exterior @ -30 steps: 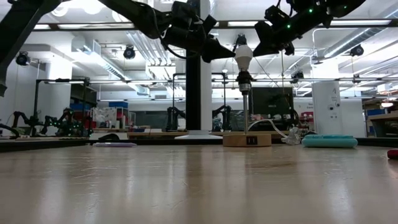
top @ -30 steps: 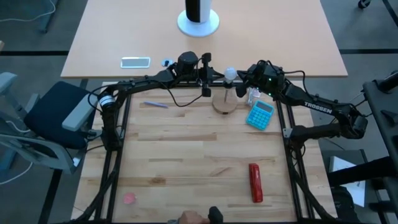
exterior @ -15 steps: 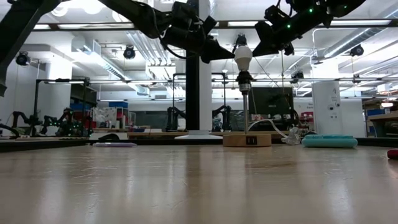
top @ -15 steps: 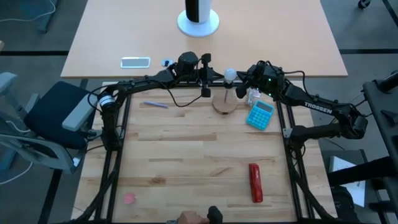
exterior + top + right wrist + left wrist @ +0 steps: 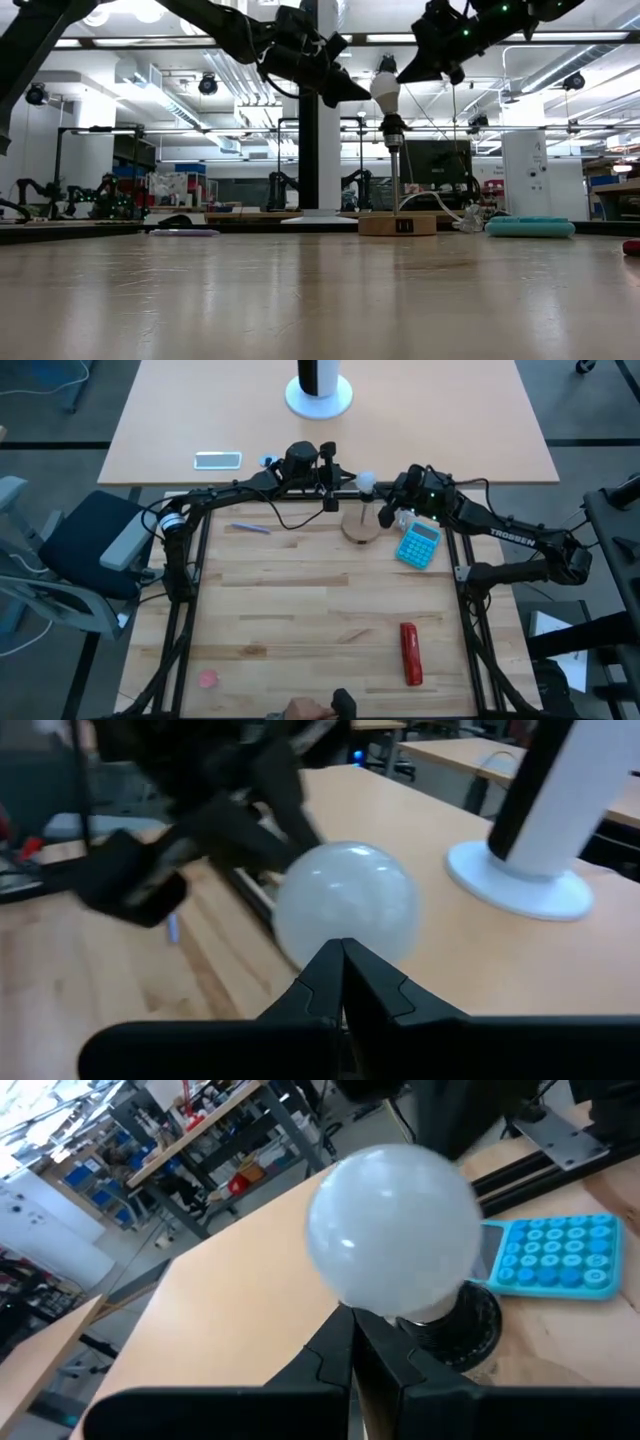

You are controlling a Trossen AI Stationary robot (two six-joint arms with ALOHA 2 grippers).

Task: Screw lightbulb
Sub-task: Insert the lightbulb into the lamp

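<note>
The bulb [image 5: 385, 90] sits on top of the thin post [image 5: 395, 180] that rises from the wooden disc [image 5: 362, 526], near the far edge of the table [image 5: 300, 610], with its long axis upright: round end up, screw end down into the dark socket. In the low view it looks slightly tilted off the post's line, so it is probably not seated fully.

The left gripper [image 5: 345, 92] comes in level from the bulb's left. Its fingers are closed together and hold nothing, the tip just beside the glass. The right gripper [image 5: 415, 72] comes from the other side and a little higher, also pinched shut and empty, its tip close to the bulb's upper shoulder.

Both tips are about equally near. The bulb lies between them, so any turn has to go around that vertical axis. The calculator [image 5: 418, 544] lies just right of the disc.
</note>
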